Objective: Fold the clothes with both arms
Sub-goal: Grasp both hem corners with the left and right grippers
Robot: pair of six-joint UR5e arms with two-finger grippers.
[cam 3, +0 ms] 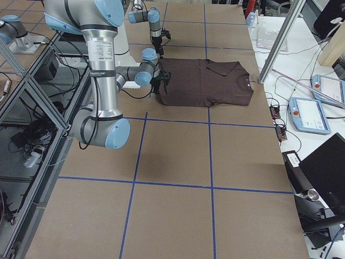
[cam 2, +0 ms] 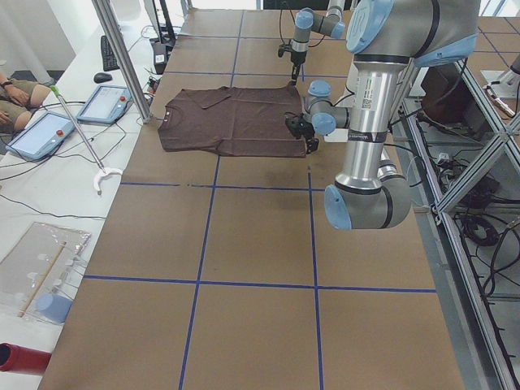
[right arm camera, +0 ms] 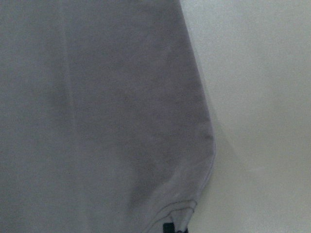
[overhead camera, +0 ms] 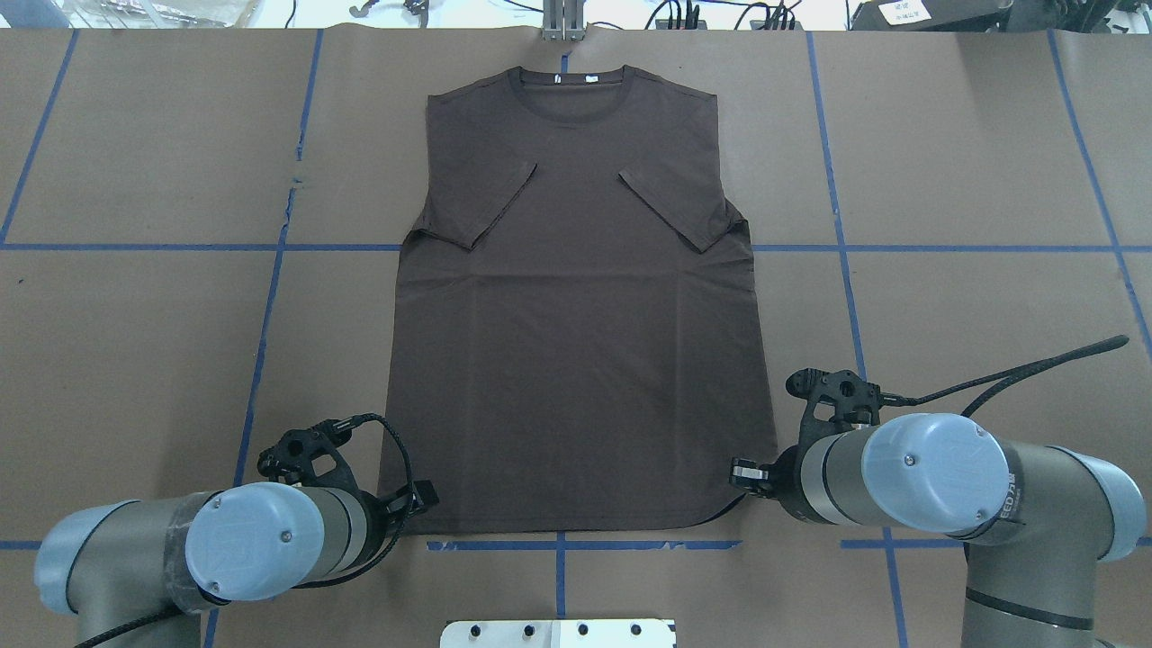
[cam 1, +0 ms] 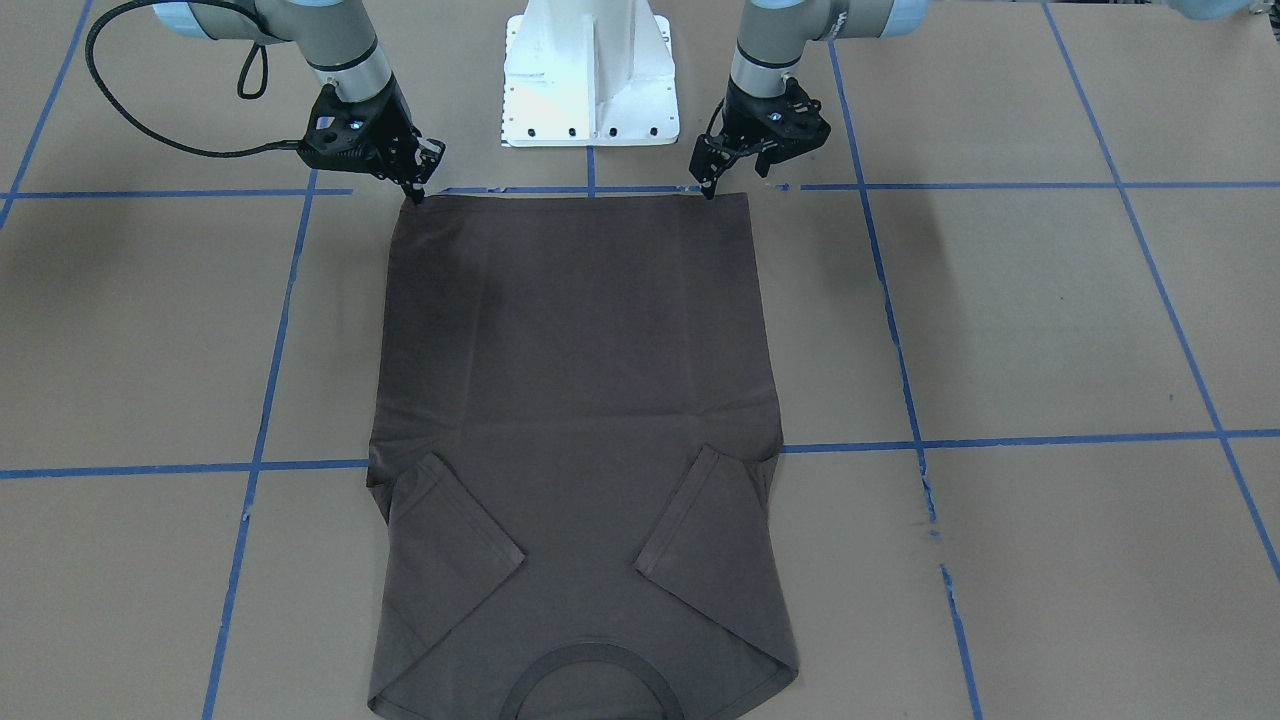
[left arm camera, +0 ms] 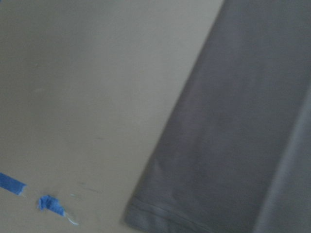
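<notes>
Brown tee (overhead camera: 576,342) neck tags (overhead camera: 591,79): o/h cam only

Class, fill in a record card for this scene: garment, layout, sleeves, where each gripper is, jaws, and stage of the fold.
Garment: dark brown T-shirt, lying flat on the brown table
Layout: collar at the far side from the robot, hem nearest it
Sleeves: both sleeves folded inward over the body
Left arm: left gripper at the hem corner on the robot's left
Right arm: right gripper at the other hem corner
Jaws: left open, right closed on cloth
Stage: hem slightly lifted at the right gripper's corner, not yet folded
</notes>
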